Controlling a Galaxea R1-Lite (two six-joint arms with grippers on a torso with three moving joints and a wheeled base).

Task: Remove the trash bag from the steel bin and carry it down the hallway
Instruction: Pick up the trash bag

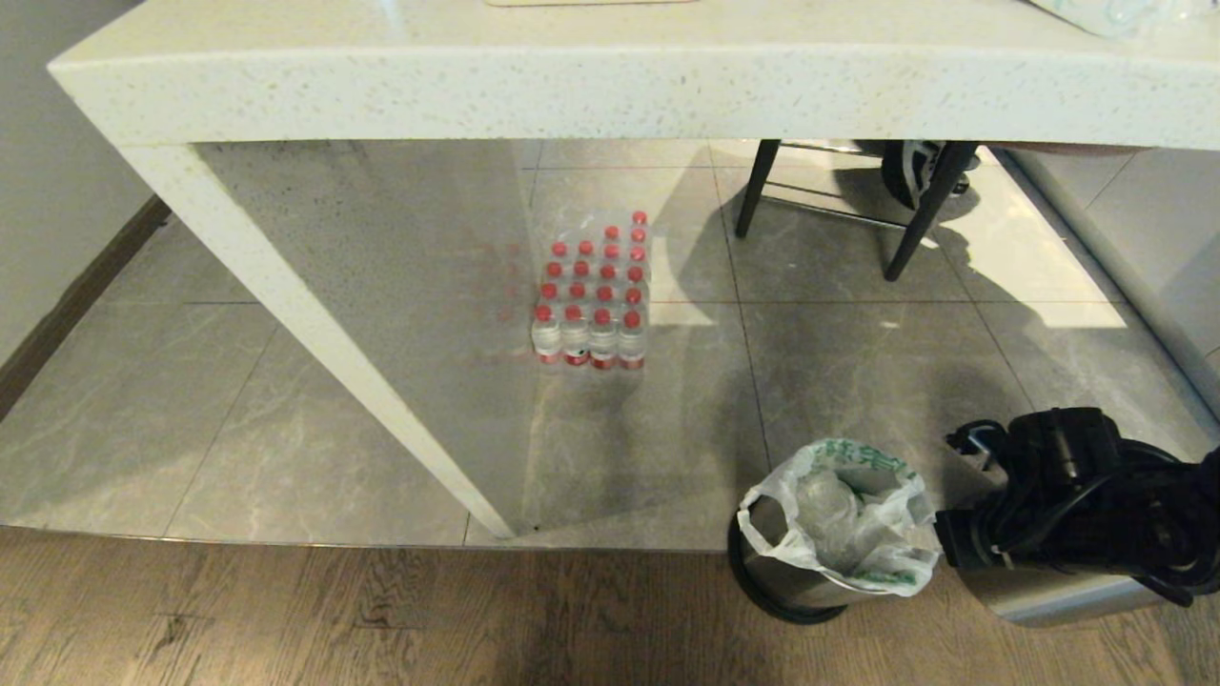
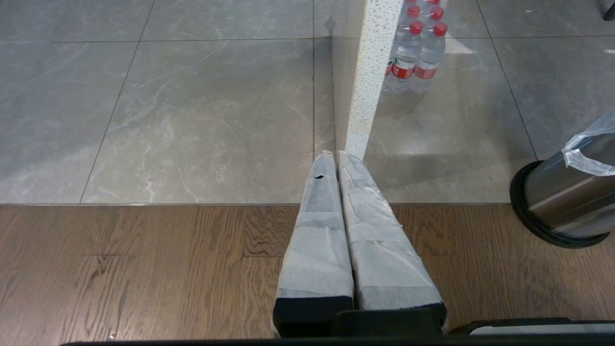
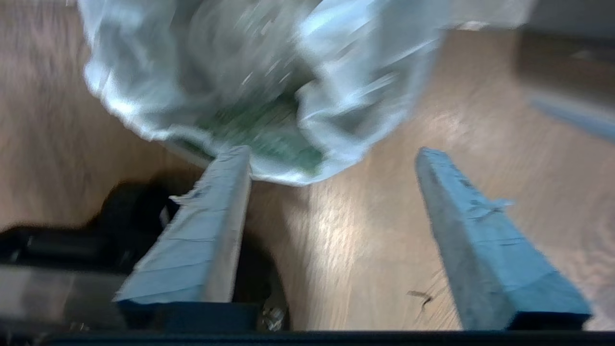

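The steel bin (image 1: pixel 791 576) stands on the wood floor at the front right, close to the table leg. The white trash bag (image 1: pixel 848 519) with green print lines it, and its crinkled edges drape over the rim. My right arm (image 1: pixel 1067 505) reaches in from the right, level with the bin's top. In the right wrist view my right gripper (image 3: pixel 331 153) is open and empty, and the trash bag (image 3: pixel 250 81) lies just past its fingertips. My left gripper (image 2: pixel 335 154) is shut and hangs over the floor seam, well to the left of the steel bin (image 2: pixel 562 192). The hallway is out of view.
A white stone table (image 1: pixel 610 86) spans the back, and its slanted leg (image 1: pixel 315 314) comes down beside the bin. A wrapped pack of red-capped water bottles (image 1: pixel 591 305) sits on the grey tiles under it. Black chair legs (image 1: pixel 915 219) stand farther back on the right.
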